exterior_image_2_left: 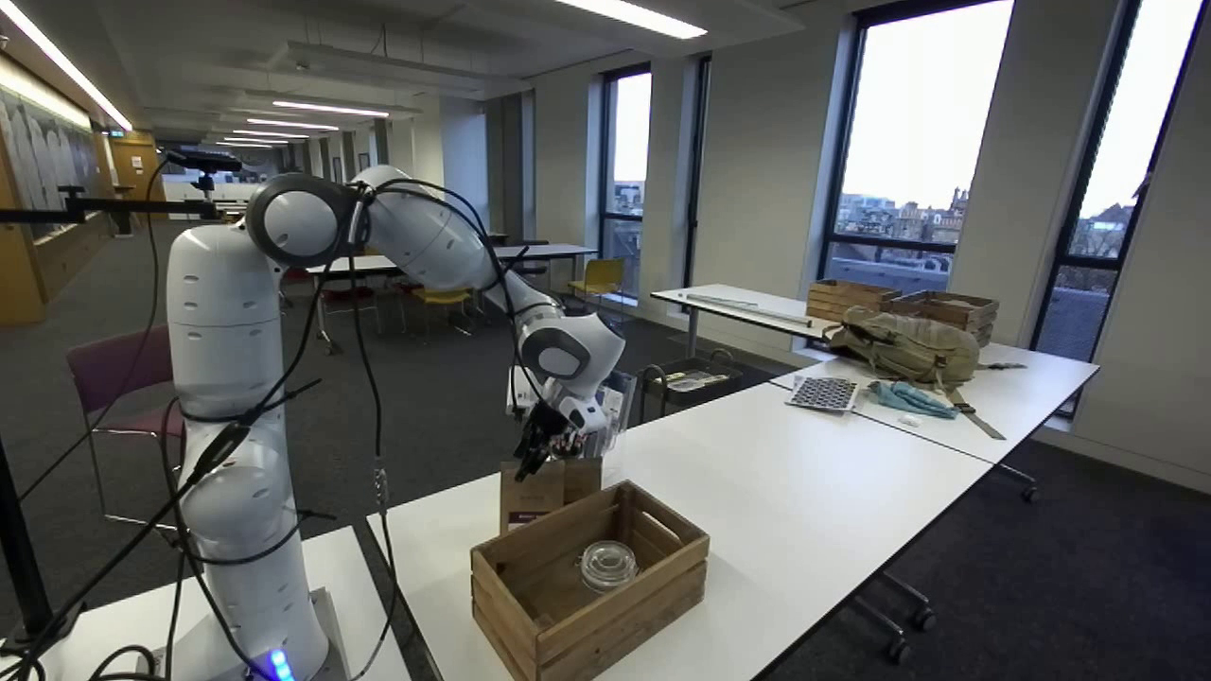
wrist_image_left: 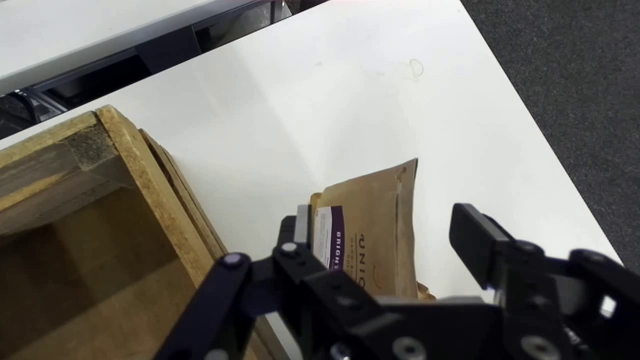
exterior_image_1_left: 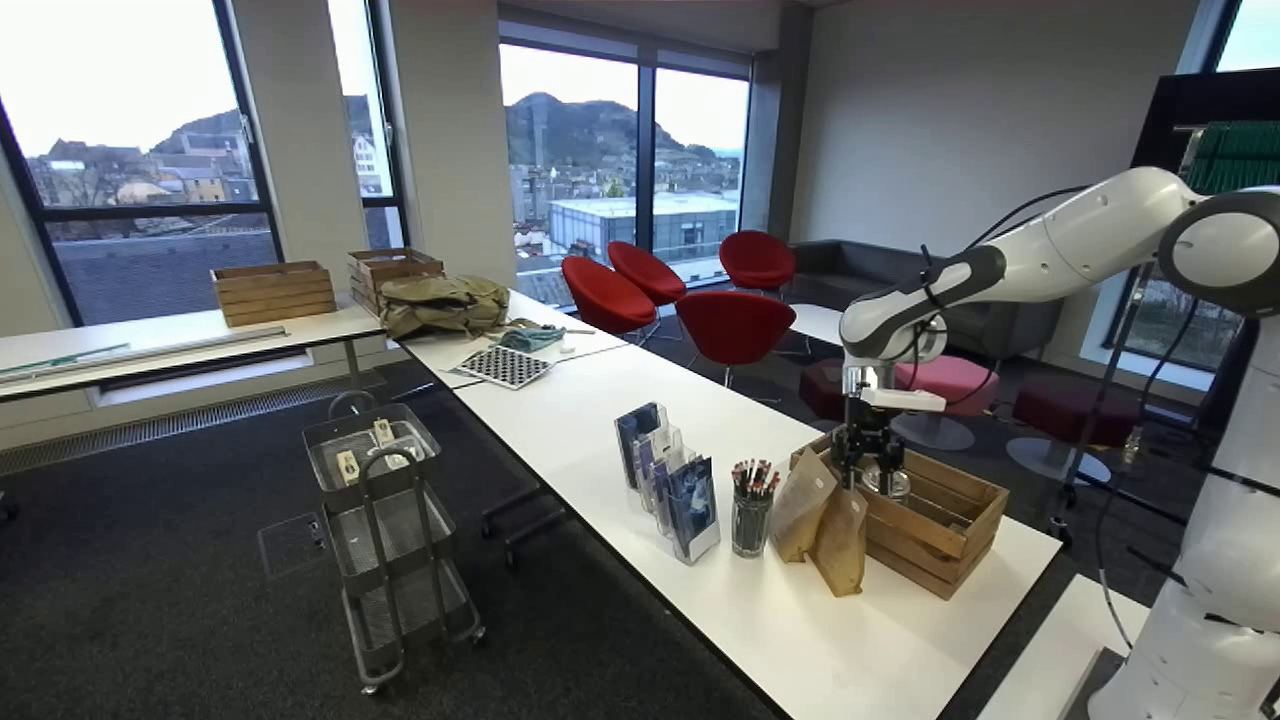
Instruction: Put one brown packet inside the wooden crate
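Note:
The brown packet [exterior_image_1_left: 842, 545] stands upright on the table beside the wooden crate [exterior_image_1_left: 930, 570]. A second brown packet [exterior_image_1_left: 797, 508] stands next to it. Both packets also show behind the crate [exterior_image_2_left: 620, 624] in an exterior view, the nearer one [exterior_image_2_left: 530, 498] partly hidden by the crate wall. In the wrist view the nearer packet [wrist_image_left: 372, 225] shows its purple-and-white label. My gripper [wrist_image_left: 384, 221] is open above it, one finger close to the label side and the other apart on the far side. The gripper [exterior_image_2_left: 532, 463] is at the packet's top edge.
A glass jar [exterior_image_2_left: 607, 566] sits inside the crate. A glass of pencils [exterior_image_1_left: 751, 510] and a clear stand with blue-and-white packets [exterior_image_1_left: 668, 480] stand beside the brown packets. The table edge [wrist_image_left: 540, 122] runs along the right in the wrist view.

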{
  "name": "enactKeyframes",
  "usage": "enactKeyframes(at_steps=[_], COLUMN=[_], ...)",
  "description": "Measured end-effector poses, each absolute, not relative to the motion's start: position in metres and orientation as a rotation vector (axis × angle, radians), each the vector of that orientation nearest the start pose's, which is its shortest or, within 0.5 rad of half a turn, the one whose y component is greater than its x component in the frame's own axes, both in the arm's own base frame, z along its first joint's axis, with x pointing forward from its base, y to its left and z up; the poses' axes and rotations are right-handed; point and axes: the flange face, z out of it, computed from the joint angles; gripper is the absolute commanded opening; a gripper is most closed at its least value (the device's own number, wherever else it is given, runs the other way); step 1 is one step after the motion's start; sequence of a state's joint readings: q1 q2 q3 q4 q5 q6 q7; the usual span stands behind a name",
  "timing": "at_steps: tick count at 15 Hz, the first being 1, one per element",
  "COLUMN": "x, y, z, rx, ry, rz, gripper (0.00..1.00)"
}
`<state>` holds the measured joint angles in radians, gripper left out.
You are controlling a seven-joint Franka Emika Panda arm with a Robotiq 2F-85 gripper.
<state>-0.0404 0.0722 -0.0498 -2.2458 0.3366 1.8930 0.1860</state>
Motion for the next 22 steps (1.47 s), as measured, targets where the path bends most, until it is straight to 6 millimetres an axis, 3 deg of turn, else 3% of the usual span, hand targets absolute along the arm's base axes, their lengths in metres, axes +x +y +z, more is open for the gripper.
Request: enactKeyframes(at_steps=[5, 6, 16, 19, 22], x=[0.482, 0.482, 0.483, 0.485, 0.484], y=[-0.018, -0.018, -0.018, -0.019, -0.019], z=[0.311, 0.311, 0.313, 0.332, 0.373], rx=[-2.737, -2.737, -2.738, -2.748, -2.768], ry=[0.629, 0.629, 0.628, 0.618, 0.607], rz=[0.623, 0.623, 0.614, 0.559, 0.448], gripper=[0.05, 0.01, 0.0, 0.0, 0.0])
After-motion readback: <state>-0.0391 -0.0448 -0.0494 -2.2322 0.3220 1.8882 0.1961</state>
